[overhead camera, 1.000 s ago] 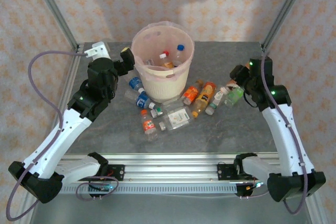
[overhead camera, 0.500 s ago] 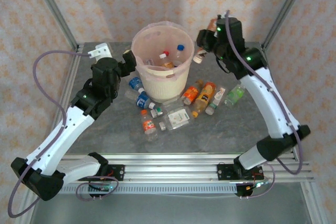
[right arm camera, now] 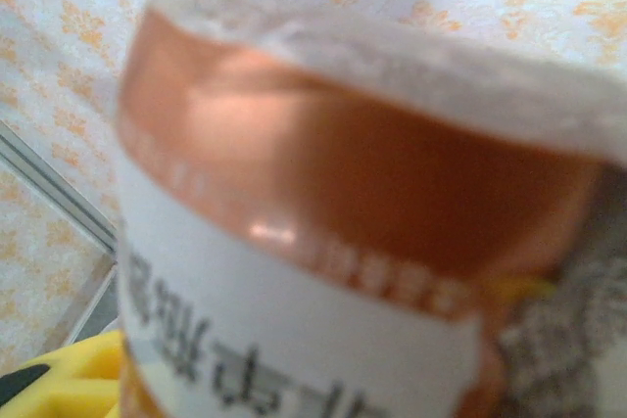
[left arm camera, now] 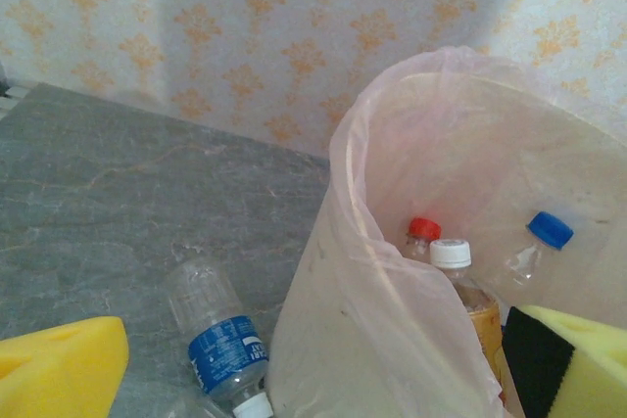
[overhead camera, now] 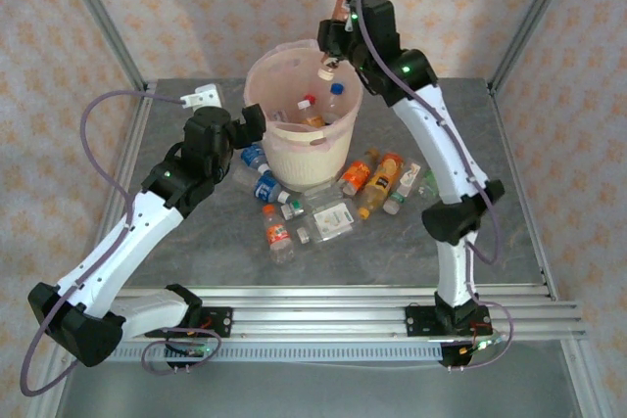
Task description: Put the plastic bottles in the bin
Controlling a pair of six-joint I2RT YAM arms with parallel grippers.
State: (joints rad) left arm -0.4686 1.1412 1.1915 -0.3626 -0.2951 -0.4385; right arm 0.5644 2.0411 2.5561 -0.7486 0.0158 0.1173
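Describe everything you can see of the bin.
The bin is a round, tapered cream plastic basket standing upright at the back middle of the grey table. A translucent pink liner folds over its rim; a handle cutout shows in the front wall. Inside, bottles show a red cap, a white cap and a blue cap. A blue-labelled bottle lies at its foot.

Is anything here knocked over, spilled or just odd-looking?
Nothing looks spilled or broken. The only untidy part is the plastic bottles lying on their sides in a loose heap on the table at the foot of the bin, some overlapping each other.
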